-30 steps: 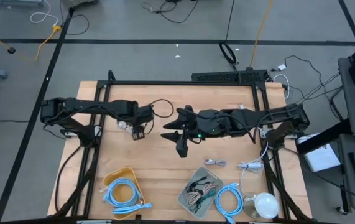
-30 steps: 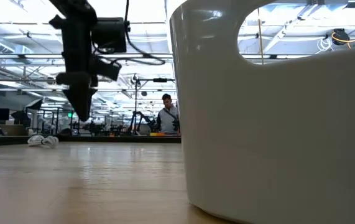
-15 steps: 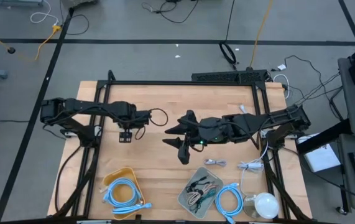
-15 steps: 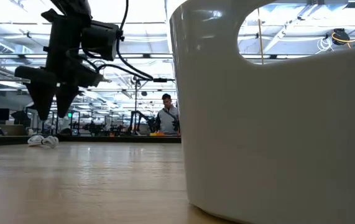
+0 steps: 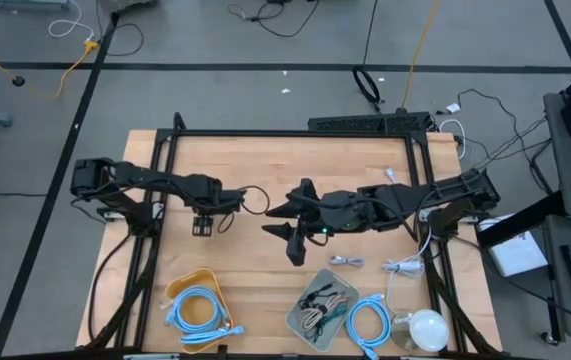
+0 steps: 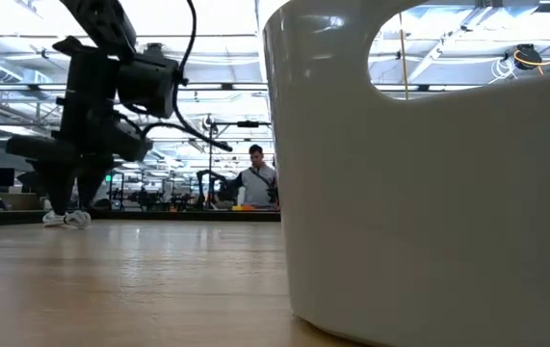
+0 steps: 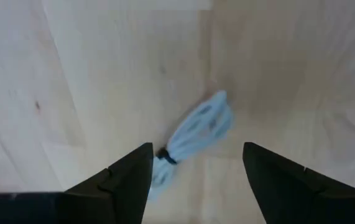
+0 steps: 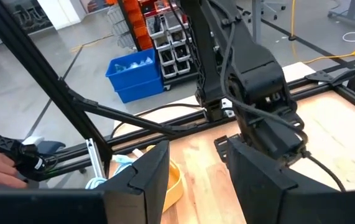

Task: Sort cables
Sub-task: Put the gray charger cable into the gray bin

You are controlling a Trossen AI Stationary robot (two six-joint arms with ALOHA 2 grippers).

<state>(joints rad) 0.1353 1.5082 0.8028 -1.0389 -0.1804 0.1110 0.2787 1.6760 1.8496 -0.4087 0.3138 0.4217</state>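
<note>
High view: left end effector (image 5: 202, 226) is held over the left-centre of the counter (image 5: 265, 165); right end effector (image 5: 287, 222) is held near mid-counter, fingers spread. Bare wood lies between them and toward the far edge. Along the near edge are set a yellow bowl (image 5: 178, 290) with light-blue loops (image 5: 197, 310), a grey tray (image 5: 298, 312) with thin bundles (image 5: 322, 301), another light-blue loop (image 5: 367, 322) and two small grey bundles (image 5: 343, 261).

Low view: a white container (image 6: 419, 183) fills the right; open counter lies to the left.

Left wrist view: fingers (image 7: 127, 180) are spread over a pale blue-grey bundle (image 7: 193, 134) lying flat on bare wood.

Right wrist view: spread fingers (image 8: 141, 180) are seen, the left arm (image 8: 252, 81) beyond.
</note>
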